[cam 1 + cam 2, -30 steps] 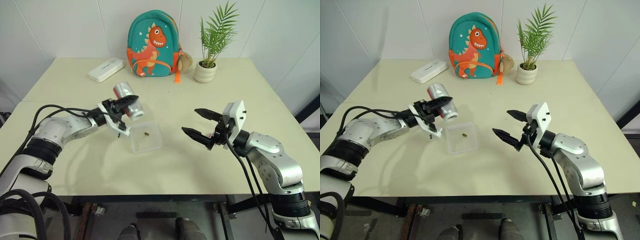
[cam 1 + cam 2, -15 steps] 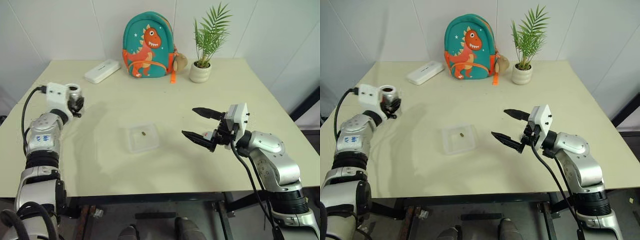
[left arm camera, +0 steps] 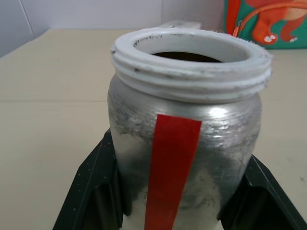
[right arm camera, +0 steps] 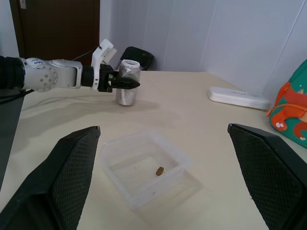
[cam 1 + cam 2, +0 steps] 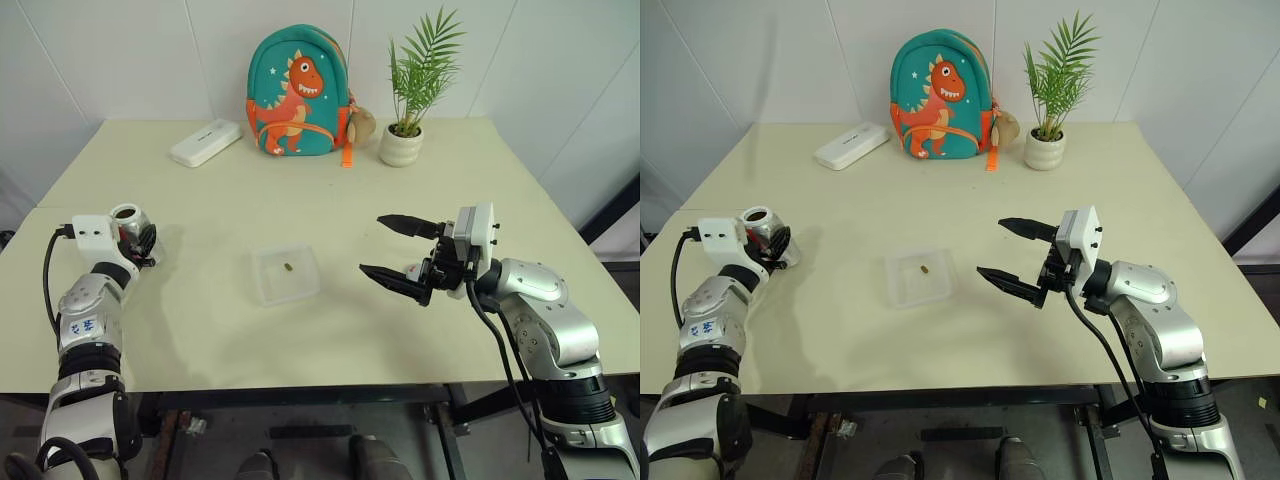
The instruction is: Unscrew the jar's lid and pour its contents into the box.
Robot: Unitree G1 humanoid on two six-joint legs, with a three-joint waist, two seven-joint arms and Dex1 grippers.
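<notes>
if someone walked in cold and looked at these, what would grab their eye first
Probably the bright teal dinosaur backpack at the table's far edge, beside a potted plant. Next, the left gripper, shut around the open silver jar standing upright near the table's left edge. In the middle sits the clear box with a tiny brown piece inside, and the right gripper hovers open beside it.
</notes>
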